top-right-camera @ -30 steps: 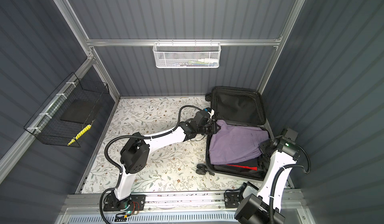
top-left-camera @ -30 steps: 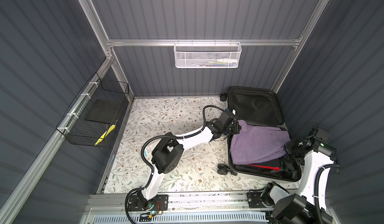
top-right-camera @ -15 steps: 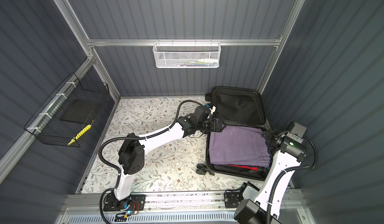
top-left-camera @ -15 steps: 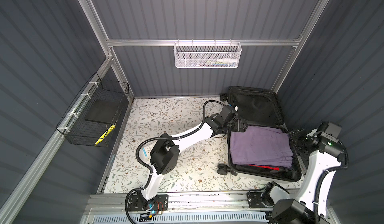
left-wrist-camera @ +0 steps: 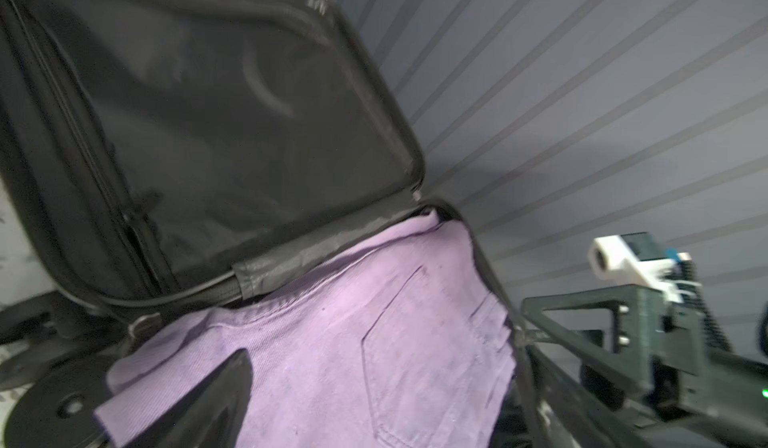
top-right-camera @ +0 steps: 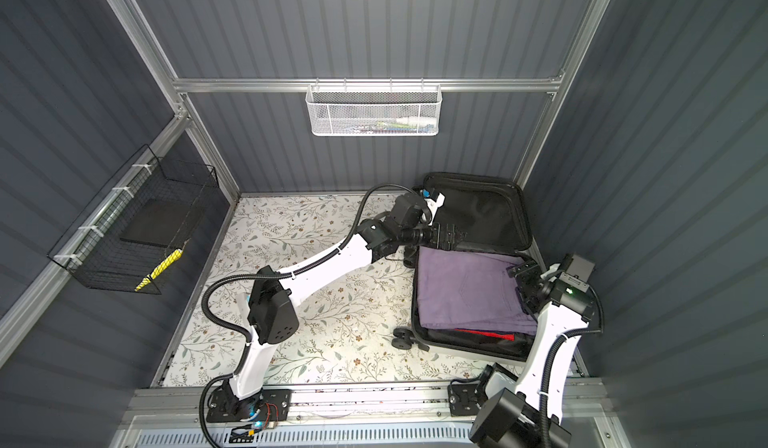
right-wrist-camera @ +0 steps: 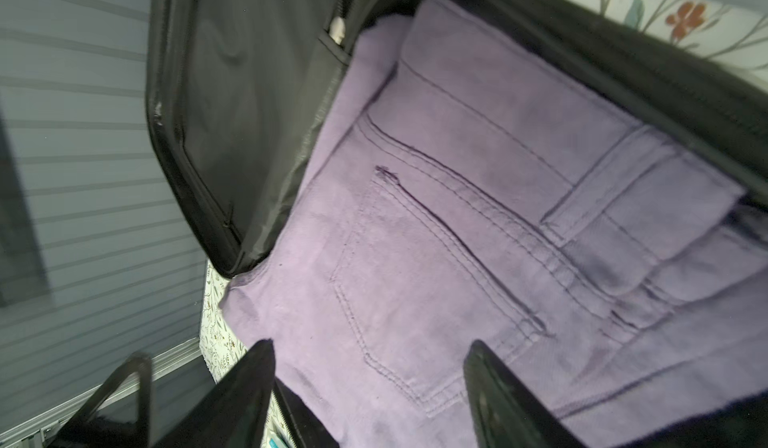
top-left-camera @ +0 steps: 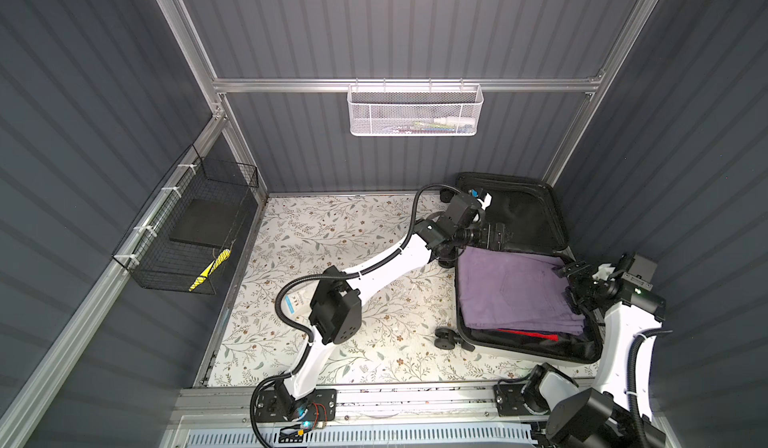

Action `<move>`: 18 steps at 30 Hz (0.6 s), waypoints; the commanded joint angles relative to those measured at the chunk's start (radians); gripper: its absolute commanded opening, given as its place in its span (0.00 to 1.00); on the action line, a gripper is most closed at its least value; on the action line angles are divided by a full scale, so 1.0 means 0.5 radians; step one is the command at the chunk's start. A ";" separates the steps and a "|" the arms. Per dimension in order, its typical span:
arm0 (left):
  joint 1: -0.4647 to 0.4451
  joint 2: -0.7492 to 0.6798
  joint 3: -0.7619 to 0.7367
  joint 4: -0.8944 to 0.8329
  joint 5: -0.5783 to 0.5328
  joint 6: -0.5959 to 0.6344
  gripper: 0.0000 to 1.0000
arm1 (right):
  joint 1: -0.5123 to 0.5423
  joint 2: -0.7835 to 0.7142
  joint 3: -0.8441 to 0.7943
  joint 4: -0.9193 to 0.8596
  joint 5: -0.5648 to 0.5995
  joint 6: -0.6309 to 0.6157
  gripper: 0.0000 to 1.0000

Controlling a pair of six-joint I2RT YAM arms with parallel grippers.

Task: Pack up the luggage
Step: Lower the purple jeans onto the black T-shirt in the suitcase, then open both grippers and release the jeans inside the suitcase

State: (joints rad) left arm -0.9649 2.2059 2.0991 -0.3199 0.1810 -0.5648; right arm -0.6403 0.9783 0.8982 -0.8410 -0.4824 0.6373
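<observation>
The luggage (top-left-camera: pixel 519 352) lies open on the floor at the right, its black-lined lid (top-right-camera: pixel 482 213) leaning on the back wall. Folded purple trousers (top-left-camera: pixel 515 292) lie flat in its lower half, over a red item (top-left-camera: pixel 528 334). My left gripper (top-left-camera: pixel 496 236) hovers open at the trousers' hinge-side corner; the left wrist view shows one finger (left-wrist-camera: pixel 226 387) above the purple cloth (left-wrist-camera: pixel 353 342). My right gripper (top-left-camera: pixel 571 275) is open at the trousers' right edge. In the right wrist view the right gripper (right-wrist-camera: pixel 372 367) has nothing between its fingers, with the trousers (right-wrist-camera: pixel 457 238) below.
A white mesh basket (top-left-camera: pixel 413 111) with small items hangs on the back wall. A black wire basket (top-left-camera: pixel 195 234) on the left wall holds a dark flat thing and a yellow item (top-left-camera: pixel 210 269). The floral floor (top-left-camera: pixel 332 238) spreads left of the luggage wheels (top-left-camera: pixel 446 338).
Both grippers opened and let go of the purple trousers, which dropped from a raised bunch to lie flat in the luggage. The right arm moved a little toward the back wall.
</observation>
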 commanded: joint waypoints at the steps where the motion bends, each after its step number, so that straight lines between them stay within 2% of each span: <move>1: 0.012 0.114 -0.024 -0.061 0.032 -0.024 1.00 | 0.007 0.004 -0.119 0.114 0.018 0.040 0.74; 5: 0.011 0.161 -0.118 -0.084 -0.056 -0.078 1.00 | 0.008 0.010 -0.265 0.195 0.055 0.087 0.75; 9: 0.007 0.204 -0.078 -0.198 -0.060 -0.032 1.00 | 0.008 0.033 -0.349 0.250 0.062 0.109 0.76; 15: 0.010 -0.027 -0.104 -0.269 -0.077 0.134 1.00 | 0.009 0.023 -0.340 0.245 0.066 0.083 0.78; 18: 0.011 -0.182 -0.152 -0.364 -0.208 0.271 1.00 | 0.010 0.002 -0.333 0.248 0.026 0.085 0.79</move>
State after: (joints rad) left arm -0.9649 2.2353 2.0304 -0.4255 0.1352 -0.5182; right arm -0.6403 0.9947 0.7258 -0.7216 -0.4603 0.6807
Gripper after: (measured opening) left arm 0.996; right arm 0.787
